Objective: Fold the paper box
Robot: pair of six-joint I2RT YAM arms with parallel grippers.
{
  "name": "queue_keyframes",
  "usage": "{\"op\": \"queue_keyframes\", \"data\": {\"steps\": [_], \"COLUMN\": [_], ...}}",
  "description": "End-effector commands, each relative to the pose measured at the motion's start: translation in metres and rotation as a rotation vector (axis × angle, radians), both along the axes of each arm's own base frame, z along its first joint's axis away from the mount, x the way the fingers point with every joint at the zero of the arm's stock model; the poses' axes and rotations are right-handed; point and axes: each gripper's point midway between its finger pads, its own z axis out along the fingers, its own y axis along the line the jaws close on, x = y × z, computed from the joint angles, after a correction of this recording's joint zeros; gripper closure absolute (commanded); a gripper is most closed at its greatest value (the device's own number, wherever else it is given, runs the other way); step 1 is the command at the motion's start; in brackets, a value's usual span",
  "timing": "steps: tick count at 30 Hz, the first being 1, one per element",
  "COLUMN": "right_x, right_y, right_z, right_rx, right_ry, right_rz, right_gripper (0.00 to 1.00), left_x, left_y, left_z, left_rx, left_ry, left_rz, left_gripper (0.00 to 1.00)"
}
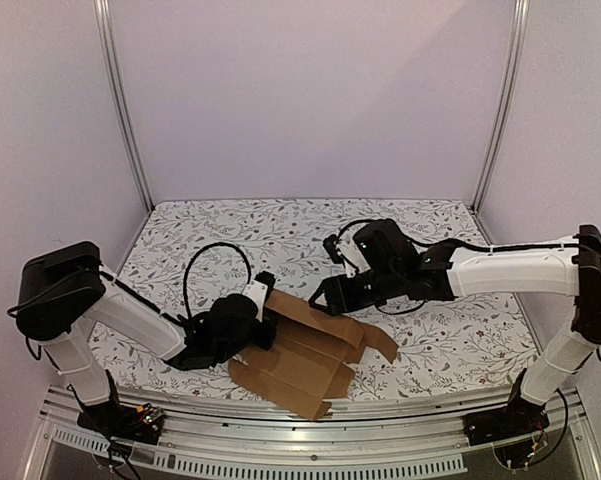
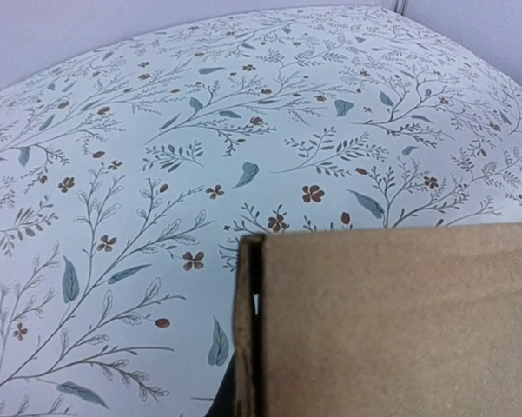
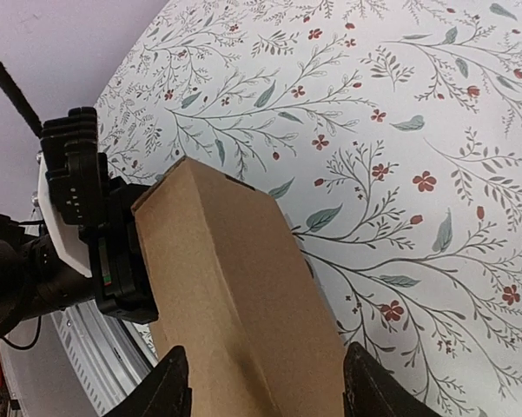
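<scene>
Panel-folding is judged the step in hand: the paper box [image 1: 305, 365], a brown die-cut sheet not yet closed up, is spread on the near middle of the surface [image 1: 440, 345] between the two arms, with one long panel seemingly lifted along its far side. Left tool [image 1: 264, 300] is shut and, as seen from the right wrist, is pinched on the left end of that panel. Right tool [image 3: 269, 391] is held wide, one finger either side of the same panel; whether the fingers [image 3: 172, 387] press it cannot be told. Next move is judged to call for the panel to be creased upright against the base with the left end pinned, then for the near flaps to be raised, without the sheet being dragged.
</scene>
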Motion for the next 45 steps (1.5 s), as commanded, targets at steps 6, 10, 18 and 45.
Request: {"op": "queue_keyframes", "data": {"steps": [6, 10, 18, 45], "right_x": [0.003, -0.002, -0.012, 0.014], "right_y": [-0.070, -0.080, -0.071, -0.005], "right_z": [0.040, 0.053, 0.024, -0.047], "right_rx": [-0.154, -0.135, -0.093, 0.025], "right_ry": [-0.156, -0.159, -0.051, 0.032], "right_rz": [-0.108, -0.128, -0.133, -0.223], "right_gripper": [0.41, 0.56, 1.00, 1.00], "left_x": [-0.003, -0.003, -0.006, -0.016], "left_y": [0.029, 0.046, 0.056, 0.044], "left_z": [-0.019, -0.025, -0.028, -0.024], "left_rx": [0.038, 0.039, 0.040, 0.009], "left_ry": [0.095, 0.135, 0.198, 0.286], "left_rz": [0.146, 0.249, 0.334, 0.292], "left_gripper": [1.00, 1.00, 1.00, 1.00]}}
